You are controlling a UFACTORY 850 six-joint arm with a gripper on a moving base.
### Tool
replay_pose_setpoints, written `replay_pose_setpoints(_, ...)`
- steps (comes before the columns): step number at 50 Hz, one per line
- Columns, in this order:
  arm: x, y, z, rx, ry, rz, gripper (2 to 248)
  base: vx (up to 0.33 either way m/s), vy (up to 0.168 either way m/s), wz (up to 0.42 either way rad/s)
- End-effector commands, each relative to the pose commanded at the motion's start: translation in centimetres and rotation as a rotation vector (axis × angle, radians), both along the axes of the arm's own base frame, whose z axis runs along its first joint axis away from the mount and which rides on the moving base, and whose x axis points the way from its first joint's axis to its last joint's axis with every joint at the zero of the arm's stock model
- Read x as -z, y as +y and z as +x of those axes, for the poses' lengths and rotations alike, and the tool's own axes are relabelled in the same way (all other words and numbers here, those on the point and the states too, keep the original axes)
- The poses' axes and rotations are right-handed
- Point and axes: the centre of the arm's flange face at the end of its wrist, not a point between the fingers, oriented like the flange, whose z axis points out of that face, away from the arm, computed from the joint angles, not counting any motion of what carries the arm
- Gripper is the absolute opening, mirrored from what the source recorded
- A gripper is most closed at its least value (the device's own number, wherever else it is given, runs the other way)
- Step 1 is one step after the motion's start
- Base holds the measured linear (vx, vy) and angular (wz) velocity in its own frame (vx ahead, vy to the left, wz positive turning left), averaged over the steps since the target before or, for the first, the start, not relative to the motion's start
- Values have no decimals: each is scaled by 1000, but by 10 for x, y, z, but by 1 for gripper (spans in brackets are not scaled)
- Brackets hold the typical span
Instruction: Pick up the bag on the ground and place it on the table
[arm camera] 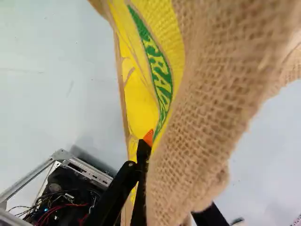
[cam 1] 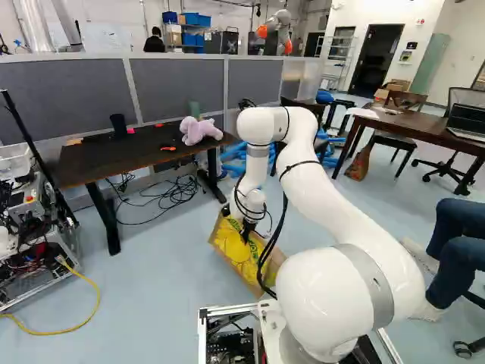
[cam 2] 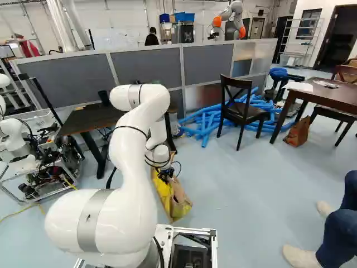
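The bag (arm camera: 211, 108) looked like rough, bumpy woven cloth, and its yellow part (arm camera: 136, 103) was smoother. The arm (cam 1: 345, 201) was smooth and shiny. In the left base view, the brown table (cam 1: 413, 126) at two o'clock looked like shiny wood, the gray wall panels (cam 1: 79, 95) at ten looked dull, and the frame (cam 1: 216, 310) near six looked like metal.

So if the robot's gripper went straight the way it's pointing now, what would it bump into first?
Probably the bag. The gripper points down at it, with the brown cloth right up close. After that would likely come the floor, though I can't tell how far down.
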Motion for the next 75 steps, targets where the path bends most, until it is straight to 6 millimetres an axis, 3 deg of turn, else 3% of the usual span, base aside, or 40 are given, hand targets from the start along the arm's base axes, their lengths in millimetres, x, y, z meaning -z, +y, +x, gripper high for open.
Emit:
replay_pose_setpoints(36, -55, 0, -41, 124, 20, -16, 22, 0, 0, 0)
replay_pose_setpoints(75, -113, -4, -61, 298, 45, -32, 22, 0, 0, 0)
